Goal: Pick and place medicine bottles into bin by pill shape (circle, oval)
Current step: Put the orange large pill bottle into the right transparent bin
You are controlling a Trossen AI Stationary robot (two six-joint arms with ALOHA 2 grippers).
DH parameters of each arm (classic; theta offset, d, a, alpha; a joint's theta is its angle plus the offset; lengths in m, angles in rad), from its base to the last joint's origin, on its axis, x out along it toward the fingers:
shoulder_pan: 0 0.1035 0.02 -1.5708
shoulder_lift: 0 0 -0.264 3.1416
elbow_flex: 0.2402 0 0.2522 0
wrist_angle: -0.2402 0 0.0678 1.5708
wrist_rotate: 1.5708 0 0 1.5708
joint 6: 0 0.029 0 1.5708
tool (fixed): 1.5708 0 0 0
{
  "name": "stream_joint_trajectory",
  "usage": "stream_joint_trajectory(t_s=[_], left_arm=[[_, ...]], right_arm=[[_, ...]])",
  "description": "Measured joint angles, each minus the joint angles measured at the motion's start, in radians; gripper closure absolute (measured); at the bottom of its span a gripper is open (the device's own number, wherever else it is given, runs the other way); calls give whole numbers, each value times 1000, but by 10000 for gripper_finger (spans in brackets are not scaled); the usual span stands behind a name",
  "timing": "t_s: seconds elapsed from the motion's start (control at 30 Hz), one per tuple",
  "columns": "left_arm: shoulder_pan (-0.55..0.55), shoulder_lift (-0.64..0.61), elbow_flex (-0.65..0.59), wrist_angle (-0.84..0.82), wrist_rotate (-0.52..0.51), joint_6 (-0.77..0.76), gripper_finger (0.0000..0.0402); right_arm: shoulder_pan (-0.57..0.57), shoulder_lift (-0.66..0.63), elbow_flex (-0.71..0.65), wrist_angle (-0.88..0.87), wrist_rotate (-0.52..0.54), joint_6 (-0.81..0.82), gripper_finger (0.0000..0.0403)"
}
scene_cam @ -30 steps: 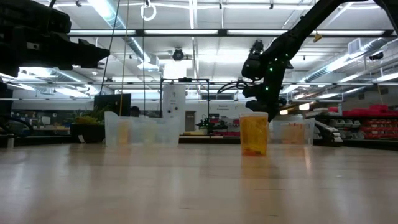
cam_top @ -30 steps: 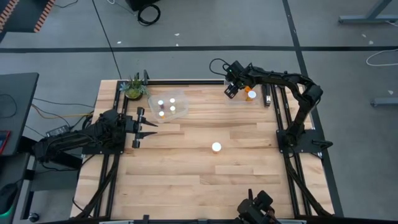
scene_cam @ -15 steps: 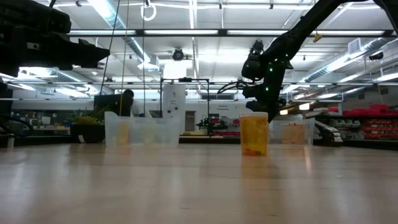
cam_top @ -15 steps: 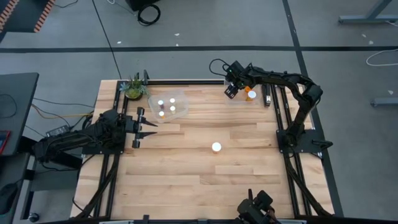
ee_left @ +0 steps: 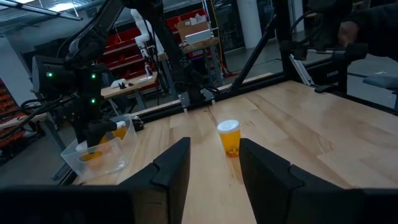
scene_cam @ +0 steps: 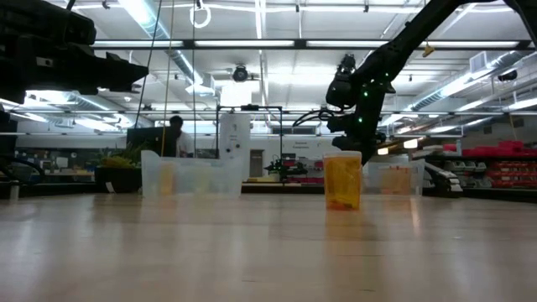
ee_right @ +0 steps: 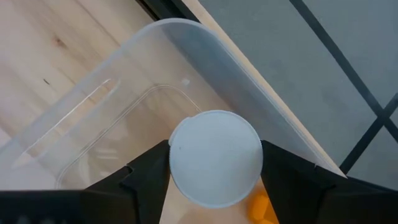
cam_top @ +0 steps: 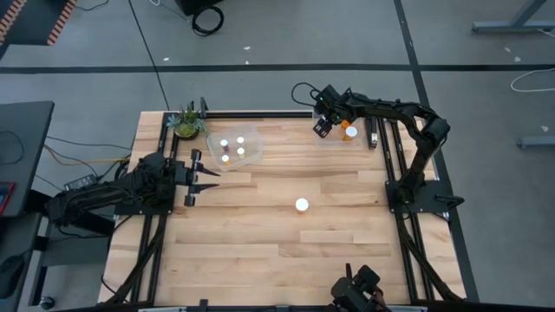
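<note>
My right gripper (cam_top: 323,127) hangs over the clear right bin (cam_top: 357,140) at the table's far side. It is shut on a white-capped medicine bottle (ee_right: 214,155). Another orange bottle (cam_top: 349,131) stands in that bin. One orange bottle (cam_top: 301,205) stands alone on its base mid-table; it also shows in the low view (scene_cam: 342,180) and the left wrist view (ee_left: 229,138). The clear left bin (cam_top: 251,154) holds several white-capped bottles. My left gripper (cam_top: 208,178) waits open and empty at the table's left side. My right gripper holds the bottle between its two fingers (ee_right: 149,177), which stand at opposite sides of the round white cap (ee_right: 186,146). The fingers come from above, pointing down. The cap hides the bottle's body and the exact place of contact. The bottle sits upright over the bin's inside.
A small green plant (cam_top: 186,121) stands at the far left corner beside the left bin. Black frame rails run along the table's left, right and far edges. Bare wood lies around the lone bottle. A person (scene_cam: 176,134) shows in the room behind.
Neither arm nor any bottle has moved. A person in the room behind the table has come more fully into sight in the low view.
</note>
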Motion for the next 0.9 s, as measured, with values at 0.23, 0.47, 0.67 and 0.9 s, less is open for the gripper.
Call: stream_joint_trajectory(t_s=[0.23,0.47,0.67,0.9], left_arm=[[0,0,0,0,0,0,262],[0,0,0,0,0,1,255],[0,0,0,0,0,0,251],[0,0,0,0,0,0,258]], right_arm=[[0,2,-1,-2,-2,-10,138],[0,2,-1,1,-2,0,104],[0,2,3,-8,-1,0,97],[2,2,75,-70,0,22,97]])
